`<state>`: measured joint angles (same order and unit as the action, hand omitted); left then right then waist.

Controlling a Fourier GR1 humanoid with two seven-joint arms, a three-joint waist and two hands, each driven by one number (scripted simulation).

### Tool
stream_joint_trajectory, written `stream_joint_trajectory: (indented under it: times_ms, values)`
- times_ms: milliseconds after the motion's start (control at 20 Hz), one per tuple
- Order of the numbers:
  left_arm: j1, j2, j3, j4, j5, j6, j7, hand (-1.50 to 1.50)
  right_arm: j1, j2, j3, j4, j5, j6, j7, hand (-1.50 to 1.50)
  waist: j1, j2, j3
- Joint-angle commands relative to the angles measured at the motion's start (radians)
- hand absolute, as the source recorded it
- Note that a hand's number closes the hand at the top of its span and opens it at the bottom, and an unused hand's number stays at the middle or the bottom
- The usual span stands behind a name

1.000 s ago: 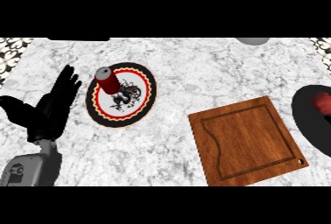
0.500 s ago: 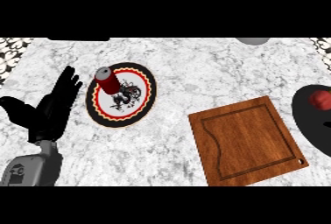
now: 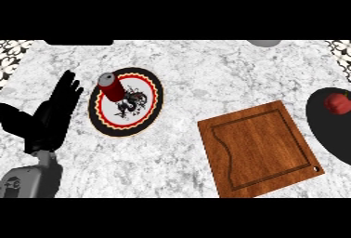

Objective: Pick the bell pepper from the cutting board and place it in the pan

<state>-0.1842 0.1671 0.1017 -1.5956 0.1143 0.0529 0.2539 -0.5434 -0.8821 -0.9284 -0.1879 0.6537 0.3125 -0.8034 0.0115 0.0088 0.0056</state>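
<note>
The red bell pepper [image 3: 337, 103] lies inside the black pan [image 3: 328, 135] at the right edge of the head view. Left of the pan, the wooden cutting board [image 3: 259, 149] has nothing on it. My left hand [image 3: 49, 117] stays open at the left side, fingers straight and pointing up, beside the patterned plate and holding nothing. My right hand does not show in the view.
A round patterned plate [image 3: 134, 116] lies at centre left with a red can [image 3: 110, 86] standing on its upper part. A dark object [image 3: 79, 42] and a grey one [image 3: 264, 42] sit at the counter's far edge.
The bell pepper shows a little more clearly and slightly further left in the pan. The left hand has not moved.
</note>
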Motion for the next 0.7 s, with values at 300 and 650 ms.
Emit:
stream_joint_trajectory:
  times_ms: [300,650]
  values:
    - [0.02,0.016,0.032,0.008,0.009,-0.004,-0.016,0.0,0.163,-0.154,-0.066,0.049,-0.108,0.406,-0.127,-1.5,-0.021,-0.003,0.002]
    - [0.031,0.001,0.012,-0.008,-0.001,-0.002,-0.02,0.0,0.231,-0.129,-0.053,0.009,-0.132,0.37,-0.161,-1.5,-0.009,-0.003,0.005]
